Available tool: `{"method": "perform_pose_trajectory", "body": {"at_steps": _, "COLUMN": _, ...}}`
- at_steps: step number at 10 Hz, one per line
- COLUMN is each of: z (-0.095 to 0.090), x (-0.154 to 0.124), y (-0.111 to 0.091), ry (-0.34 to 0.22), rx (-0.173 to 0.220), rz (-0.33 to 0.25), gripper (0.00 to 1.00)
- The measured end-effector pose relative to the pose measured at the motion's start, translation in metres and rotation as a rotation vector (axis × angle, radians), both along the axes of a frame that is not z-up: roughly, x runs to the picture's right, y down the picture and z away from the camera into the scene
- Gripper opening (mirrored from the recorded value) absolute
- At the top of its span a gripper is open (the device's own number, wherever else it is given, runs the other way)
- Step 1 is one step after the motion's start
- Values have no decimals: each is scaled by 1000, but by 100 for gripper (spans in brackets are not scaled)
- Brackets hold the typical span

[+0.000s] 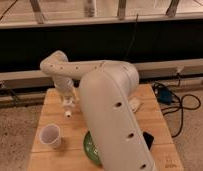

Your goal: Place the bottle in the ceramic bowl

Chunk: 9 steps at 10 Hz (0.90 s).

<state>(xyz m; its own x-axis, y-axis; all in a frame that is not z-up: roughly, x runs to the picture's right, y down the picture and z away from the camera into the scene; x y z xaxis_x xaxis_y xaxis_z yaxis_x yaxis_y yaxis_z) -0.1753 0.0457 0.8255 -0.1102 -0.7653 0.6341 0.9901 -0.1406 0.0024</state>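
Note:
My gripper (pixel 68 104) hangs at the end of the white arm over the back left part of the wooden table (pixel 55 160). It is shut on the small white bottle (pixel 68 113), whose lower end sticks out below the fingers, well above the tabletop. The dark green ceramic bowl (pixel 89 146) sits at the front middle of the table, to the right of and nearer than the gripper. Most of the bowl is hidden behind my large white arm link (pixel 112 120).
A white paper cup (pixel 50 136) stands at the front left, to the left of the bowl. A pale oblong thing (pixel 135 104) lies at the back right and a black flat object (pixel 148 139) at the right. Cables and a blue box (pixel 165 95) lie on the floor to the right.

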Motion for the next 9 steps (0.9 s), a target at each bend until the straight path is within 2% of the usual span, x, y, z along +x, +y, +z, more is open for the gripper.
{"method": "perform_pose_trajectory", "body": {"at_steps": 3, "z": -23, "x": 36, "y": 8, "ry": 46, "rx": 19, "rz": 11, "gripper": 0}}
{"method": "perform_pose_trajectory", "body": {"at_steps": 5, "z": -36, "x": 45, "y": 12, "ry": 57, "rx": 25, "rz": 29, "gripper": 0}}
{"method": "perform_pose_trajectory", "body": {"at_steps": 8, "z": -48, "x": 76, "y": 12, "ry": 76, "rx": 25, "rz": 73, "gripper": 0}}
{"method": "perform_pose_trajectory", "body": {"at_steps": 9, "z": -46, "x": 86, "y": 13, "ry": 79, "rx": 23, "rz": 69, "gripper": 0}}
